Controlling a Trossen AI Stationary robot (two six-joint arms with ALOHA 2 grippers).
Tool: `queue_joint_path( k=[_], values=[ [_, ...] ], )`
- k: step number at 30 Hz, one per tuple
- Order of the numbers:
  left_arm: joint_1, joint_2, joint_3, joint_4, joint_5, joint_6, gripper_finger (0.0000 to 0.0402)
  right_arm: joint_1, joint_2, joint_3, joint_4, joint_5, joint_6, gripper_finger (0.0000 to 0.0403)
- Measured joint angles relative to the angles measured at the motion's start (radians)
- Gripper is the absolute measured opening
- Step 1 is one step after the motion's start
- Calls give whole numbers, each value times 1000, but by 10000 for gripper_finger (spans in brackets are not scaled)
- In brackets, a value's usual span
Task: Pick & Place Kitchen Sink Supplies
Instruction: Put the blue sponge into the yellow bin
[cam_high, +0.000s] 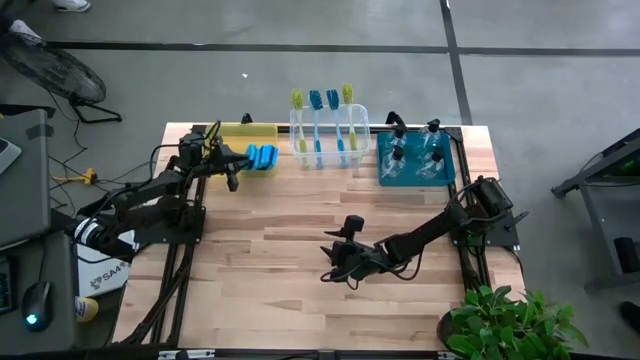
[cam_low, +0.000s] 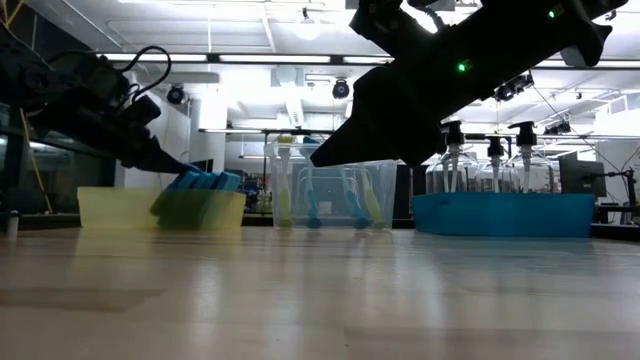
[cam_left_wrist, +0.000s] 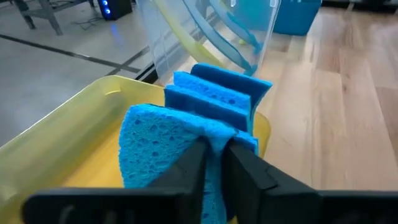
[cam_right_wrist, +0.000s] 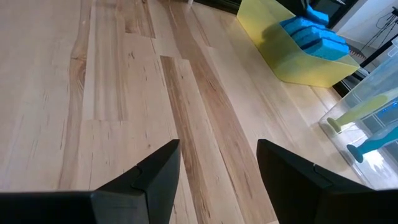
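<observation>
Sponges (cam_high: 262, 156) sit on edge in the yellow bin (cam_high: 243, 133) at the back-left of the desk (cam_high: 300, 250). Left gripper (cam_left_wrist: 214, 155) is over that bin, fingers (cam_left_wrist: 186, 171) pinched on the nearest sponge (cam_left_wrist: 165, 146), which bulges up btwn them.

Left wrist view alone shows the grip: two more sponges stand upright behind the pinched one. High view just shows a blue block at the bin's right end w/ the left gripper (cam_high: 232, 165) beside it. Low view shows blue tops poking above the yellow wall, dark fingers coming down from the left.

Right gripper (cam_right_wrist: 217, 168) hangs over bare desk at center-front, fingers spread apart, nothing btwn them. Right wrist view sees the yellow bin w/ sponges far off plus brush handles at its edge.

Dish brushes (cam_high: 322, 120), blue and yellow-green, stand heads up in the clear bin (cam_high: 330, 150) at back-center. Spray bottles (cam_high: 415, 150) w/ black nozzles stand in the teal bin (cam_high: 385, 175) at back-right.

High view only: potted plant (cam_high: 510, 320) at the front-right corner, white label (cam_high: 105, 272) on the left arm base, print too small to read. No other legible text.
</observation>
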Motion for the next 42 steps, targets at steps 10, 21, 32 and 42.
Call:
queue_joint_path(
  k=[10,21,32,42],
  values=[
    [0,-16,0,23,55,-99,153,1,0,0,0,0,1,207],
    [0,-19,0,10,45,-147,160,1,0,0,0,0,19,206],
    [0,-19,0,4,57,-117,175,1,0,0,-3,-19,19,208],
    [0,-19,0,-28,-25,-127,205,1,0,0,-8,-18,19,209]
  ],
)
